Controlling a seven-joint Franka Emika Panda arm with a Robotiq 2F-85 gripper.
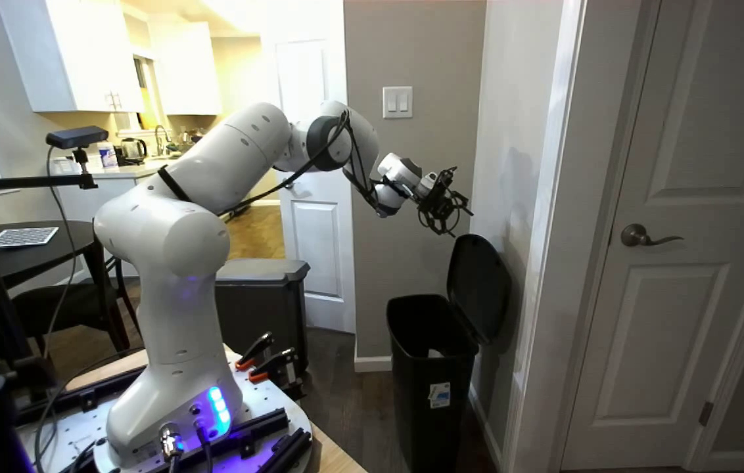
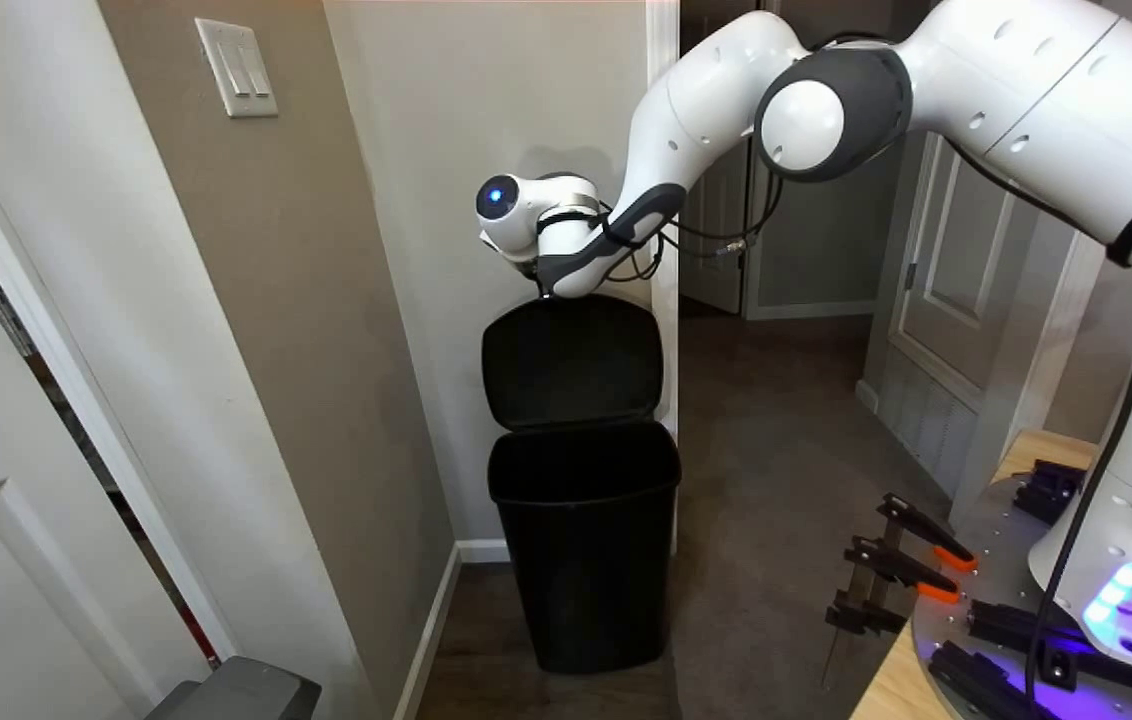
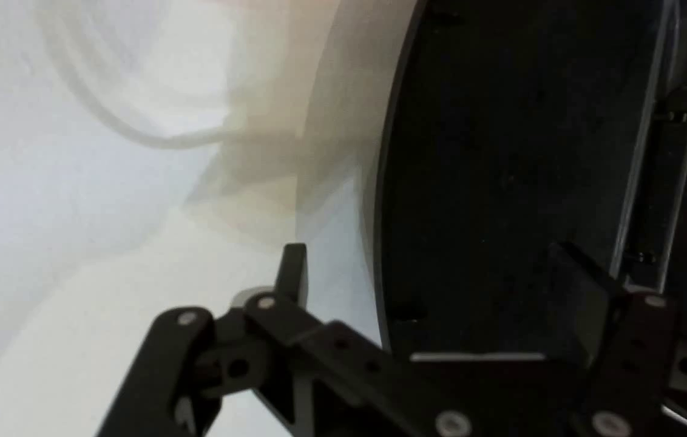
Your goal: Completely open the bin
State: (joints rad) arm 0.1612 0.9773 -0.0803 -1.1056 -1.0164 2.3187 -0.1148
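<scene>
With my gripper (image 3: 437, 267) spread wide near the raised lid (image 1: 479, 289) of the bin (image 1: 433, 427), low and right of centre in an exterior view, I should ease that lid as far back as it goes, then lift clear without dragging it shut.

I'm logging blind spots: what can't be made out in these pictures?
Hand: mostly hidden behind the wrist in an exterior view.
Bin: base cut off by the bottom edge in an exterior view.
Lid: cut off by the top edge in the wrist view.
Label: print too small to read in an exterior view.
Pale item: too little shows over the bin's front in an exterior view.
</scene>
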